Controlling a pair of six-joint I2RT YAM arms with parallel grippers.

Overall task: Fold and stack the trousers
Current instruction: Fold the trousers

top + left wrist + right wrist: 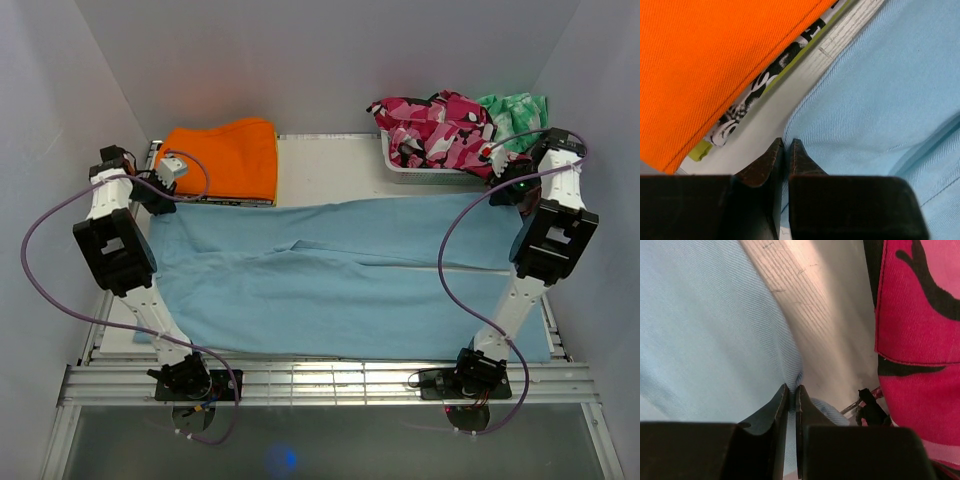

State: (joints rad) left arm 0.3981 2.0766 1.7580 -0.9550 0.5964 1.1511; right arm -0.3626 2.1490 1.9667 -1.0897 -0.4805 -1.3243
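1. White table [330, 165], pale walls.
2. Flat across its centre, 9 to 3 o'clock: trousers [340, 280].
3. At 10 o'clock, left gripper [786, 147] pinched tight on trousers' corner, beside orange garment [225, 155].
4. At 2 o'clock, right gripper [792, 389] pinched tight on other corner, near basket [430, 172].

Orange garment [225, 158]; pink camouflage garment [435, 128] over basket [425, 172], seemingly.

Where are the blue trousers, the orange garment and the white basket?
blue trousers [340, 290], top view, middle of the spread cloth.
orange garment [228, 155], top view, centre of its top.
white basket [430, 173], top view, front wall.
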